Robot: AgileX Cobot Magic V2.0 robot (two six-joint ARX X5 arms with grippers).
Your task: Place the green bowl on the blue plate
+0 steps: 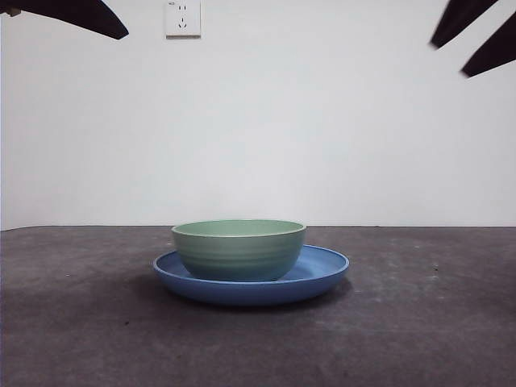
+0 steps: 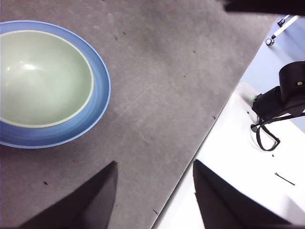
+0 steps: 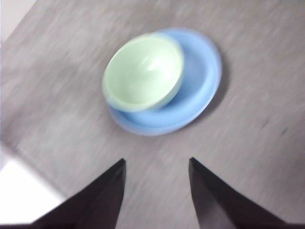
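The green bowl (image 1: 239,249) stands upright on the blue plate (image 1: 322,272) in the middle of the dark table, set toward the plate's left side. Both arms hang high, away from the dishes. My left gripper (image 2: 155,191) is open with nothing between its jaws, and its view has the bowl (image 2: 40,78) on the plate (image 2: 97,102) off to one side. My right gripper (image 3: 157,188) is open and empty too, above the bowl (image 3: 143,71) and plate (image 3: 198,90); its view is blurred. In the front view only black tips show at the top left (image 1: 76,16) and top right (image 1: 476,36).
A grey mat (image 1: 419,322) covers the table before a white wall with a socket (image 1: 183,18). In the left wrist view the mat ends at a white surface (image 2: 238,181) bearing a black device with a strap (image 2: 281,102).
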